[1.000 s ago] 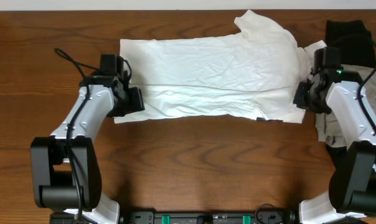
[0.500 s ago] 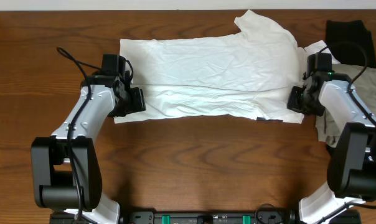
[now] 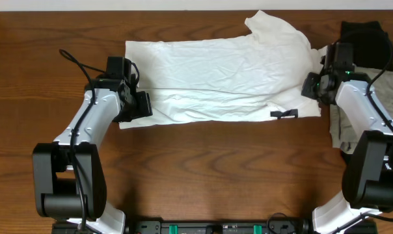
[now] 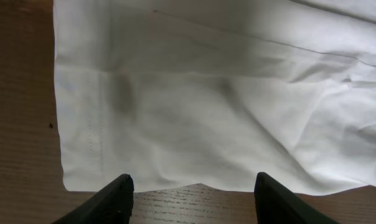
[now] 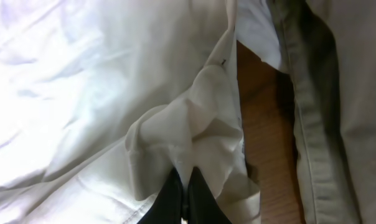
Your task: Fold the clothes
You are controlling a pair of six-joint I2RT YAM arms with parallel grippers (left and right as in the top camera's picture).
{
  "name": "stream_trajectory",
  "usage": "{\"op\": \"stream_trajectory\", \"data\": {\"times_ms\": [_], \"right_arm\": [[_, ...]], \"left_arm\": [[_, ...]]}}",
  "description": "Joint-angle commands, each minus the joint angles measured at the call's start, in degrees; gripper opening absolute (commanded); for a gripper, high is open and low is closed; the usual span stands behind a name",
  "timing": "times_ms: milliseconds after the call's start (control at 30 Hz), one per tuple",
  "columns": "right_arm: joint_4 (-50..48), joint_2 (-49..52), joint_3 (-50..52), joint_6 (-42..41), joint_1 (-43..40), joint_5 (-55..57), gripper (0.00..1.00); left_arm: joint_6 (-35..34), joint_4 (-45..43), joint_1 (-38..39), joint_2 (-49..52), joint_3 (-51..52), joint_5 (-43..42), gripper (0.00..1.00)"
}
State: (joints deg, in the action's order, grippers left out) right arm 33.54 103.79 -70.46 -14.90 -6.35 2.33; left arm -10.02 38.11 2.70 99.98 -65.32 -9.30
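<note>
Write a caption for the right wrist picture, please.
Right gripper pinches a bunched fold of the white T-shirt, beside a grey-beige garment on the wooden table.

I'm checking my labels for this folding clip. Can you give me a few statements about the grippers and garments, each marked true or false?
1. The right gripper is shut on a pinch of the white T-shirt. True.
2. The left gripper clamps the shirt's hem. False: its jaws stand open over the hem corner and hold nothing.
3. A grey-beige garment lies beside the shirt's right end. True.
4. The black garment lies on top of the T-shirt. False: it lies at the far right corner of the table, off the shirt.
</note>
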Motion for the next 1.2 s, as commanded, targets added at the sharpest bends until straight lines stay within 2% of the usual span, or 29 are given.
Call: {"op": "stream_trajectory", "data": {"times_ms": [0,67,133,567,667,933,1167], "right_arm": [[1.27,0.52,-0.7,-0.68,-0.35,0.72,0.04],[2.75,1.79,-0.68,-0.68,-0.35,1.57,0.17],[4.11,3.04,-0.68,-0.7,-0.35,2.69,0.19],[8.66,4.24,-0.68,-0.68,-0.39,5.33,0.22],[9.84,4.26,-0.68,-0.68,-0.39,6.91,0.23],[10.62,4.26,-0.68,-0.7,-0.37,6.21,0.34],[8.76,4.26,-0.68,-0.68,-0.37,5.4,0.4]], "left_arm": [[1.22,0.02,-0.09,-0.11,0.17,-0.52,0.63],[1.22,0.04,-0.09,-0.11,0.17,-0.52,0.63],[1.22,0.11,-0.09,-0.11,0.17,-0.55,0.64],[1.27,1.44,-0.09,-0.11,0.17,-0.55,0.64],[1.44,1.75,-0.11,-0.13,0.17,-0.55,0.7],[1.44,1.33,-0.09,0.0,0.37,-0.55,0.77],[1.42,-5.42,-0.09,0.02,1.4,-0.57,0.75]]}}
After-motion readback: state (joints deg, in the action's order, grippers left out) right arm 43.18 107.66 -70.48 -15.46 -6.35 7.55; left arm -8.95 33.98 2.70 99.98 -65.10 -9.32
